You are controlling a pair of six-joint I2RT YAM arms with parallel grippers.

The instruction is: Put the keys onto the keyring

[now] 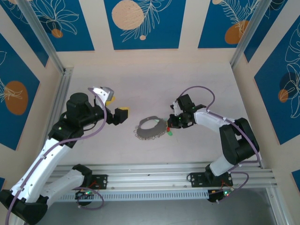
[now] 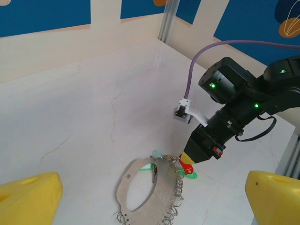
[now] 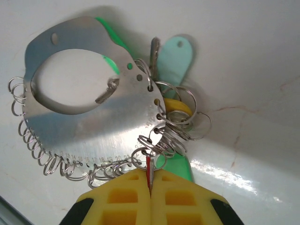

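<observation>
- Right wrist view: my right pincer is closed on the key, a thin red sliver between the yellow pads. The key's tip sits among the small rings of the keyring.
- Keyring: flat grey metal plate fringed with wire rings, lying on the table between my two pincers, teal tag at one end.
- Left pincer: jaws wide, gripping nothing, hovering to the plate's left and apart from it.
- Risk: the hold is narrow, so the key may twist or slip out. The plate lies unpinned, so a push could slide it away.
- Writing: tiny stamped marks along the plate edge, too small to read. No brand legible.
</observation>
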